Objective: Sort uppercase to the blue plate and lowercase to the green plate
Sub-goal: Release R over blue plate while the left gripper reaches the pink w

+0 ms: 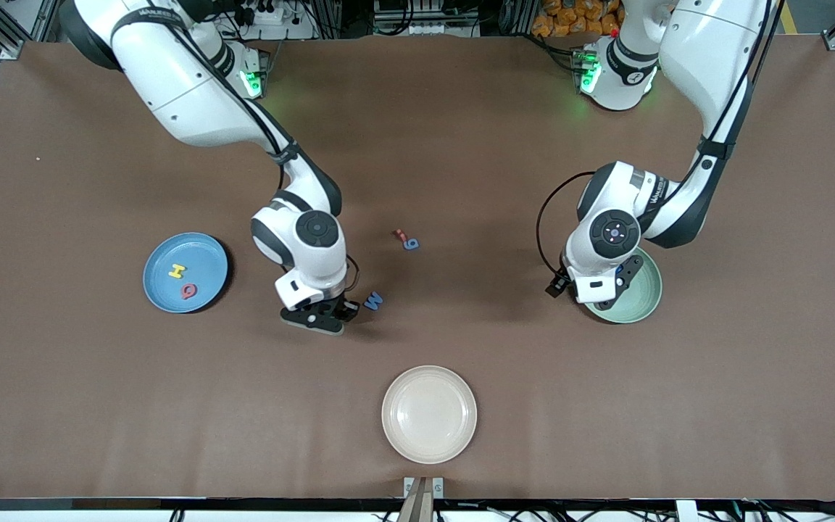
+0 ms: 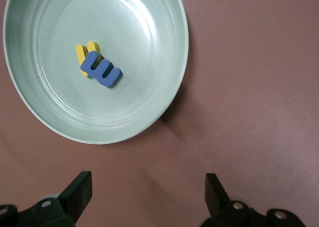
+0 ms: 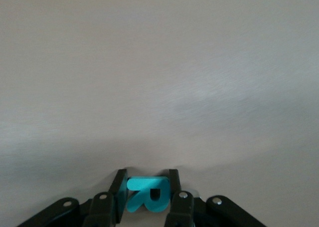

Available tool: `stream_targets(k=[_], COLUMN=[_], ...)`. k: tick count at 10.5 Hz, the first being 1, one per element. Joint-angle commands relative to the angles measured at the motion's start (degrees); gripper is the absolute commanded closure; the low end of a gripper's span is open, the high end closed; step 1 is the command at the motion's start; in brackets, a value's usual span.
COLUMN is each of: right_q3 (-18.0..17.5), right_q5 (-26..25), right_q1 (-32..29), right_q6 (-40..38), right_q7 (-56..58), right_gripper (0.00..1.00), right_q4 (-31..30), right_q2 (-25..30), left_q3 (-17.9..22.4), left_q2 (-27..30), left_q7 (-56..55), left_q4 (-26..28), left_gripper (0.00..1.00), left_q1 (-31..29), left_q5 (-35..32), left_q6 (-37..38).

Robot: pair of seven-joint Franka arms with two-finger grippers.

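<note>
H [image 1: 176, 272] and Q [image 1: 188, 291] are lying in the blue plate [image 1: 160, 255]; m [image 2: 101, 70] is overlapping the hooked letter [image 2: 83, 53] in the green plate [image 2: 164, 62]; W [image 1: 373, 300] is lying on the worktop [image 1: 461, 145] beside the right gripper [image 1: 330, 317].

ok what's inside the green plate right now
In the green plate lie two letters: a blue m resting partly on top of a yellow letter. The m covers part of the yellow one, so its full shape cannot be seen. The open left claw is above the table beside the plate.

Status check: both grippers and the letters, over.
Right gripper shut on teal R, beside blue W. Left gripper open over table beside green plate. Path to blue plate looks clear.
</note>
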State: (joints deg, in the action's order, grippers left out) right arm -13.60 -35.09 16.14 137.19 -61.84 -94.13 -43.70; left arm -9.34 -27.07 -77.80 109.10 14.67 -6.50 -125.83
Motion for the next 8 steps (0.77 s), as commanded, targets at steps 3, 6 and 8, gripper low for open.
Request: stream_targets(k=[3,6,8], right_q3=[0.05,5.58,12.33], right_q5=[0.54,0.54,0.54], right_q1=[-4.53,-4.54,-4.45], right_q6=[-1.67,4.10,10.17], right_q7=[11.55,18.58,26.73], right_gripper=[0.79,0.79,0.79], right_q4=[-16.12,-31.06,-38.81], right_q2=[14.39,25.38,30.58], left_q3=[0.29,0.20,0.20], left_q2=[0.44,-0.61,-2.54], left_q7=[0.37,-0.25,-0.50], left_q4=[-1.52,-3.02,-5.81], left_gripper=[0.00,0.00,0.00], left_q1=[7.18,13.52,18.44], left_q5=[-0.71,-0.71,-0.62], left_q6=[-2.58,-2.58,-2.58])
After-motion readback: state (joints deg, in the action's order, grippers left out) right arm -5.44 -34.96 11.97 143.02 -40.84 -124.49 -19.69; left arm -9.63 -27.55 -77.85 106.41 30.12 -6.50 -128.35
